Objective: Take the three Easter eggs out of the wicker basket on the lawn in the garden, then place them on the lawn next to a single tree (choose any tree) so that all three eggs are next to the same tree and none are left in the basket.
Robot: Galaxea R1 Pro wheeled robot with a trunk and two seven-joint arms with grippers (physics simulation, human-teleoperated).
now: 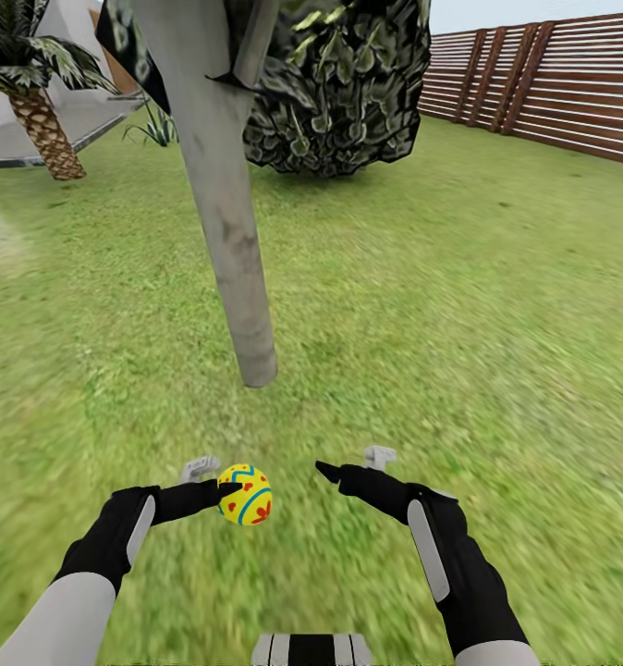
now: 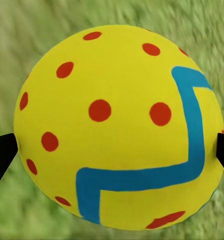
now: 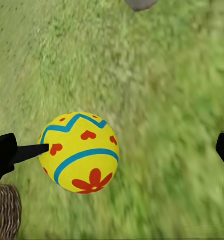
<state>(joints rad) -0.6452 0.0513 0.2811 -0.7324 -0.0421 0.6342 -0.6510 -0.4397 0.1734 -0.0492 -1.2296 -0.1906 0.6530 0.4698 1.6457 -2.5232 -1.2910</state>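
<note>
One yellow Easter egg [image 1: 245, 495] with red dots and blue zigzag bands hangs just above the lawn [image 1: 459, 305], a short way in front of the foot of the pale grey tree [image 1: 230, 222]. My left gripper [image 1: 223, 480] is shut on it; in the left wrist view the Easter egg [image 2: 116, 127] sits between both black fingertips [image 2: 1, 155]. My right gripper [image 1: 350, 465] stands open to the egg's right, holding nothing. The right wrist view looks down on the Easter egg [image 3: 79, 152], the trunk's base [image 3: 139, 4] and a woven edge of the wicker basket [image 3: 3, 212].
A palm [image 1: 39, 120] with a scaly brown trunk stands far left by a white building. Dark leafy foliage [image 1: 344, 83] hangs behind the tree. A brown slatted fence [image 1: 552, 83] runs along the far right. Open grass spreads right of the trunk.
</note>
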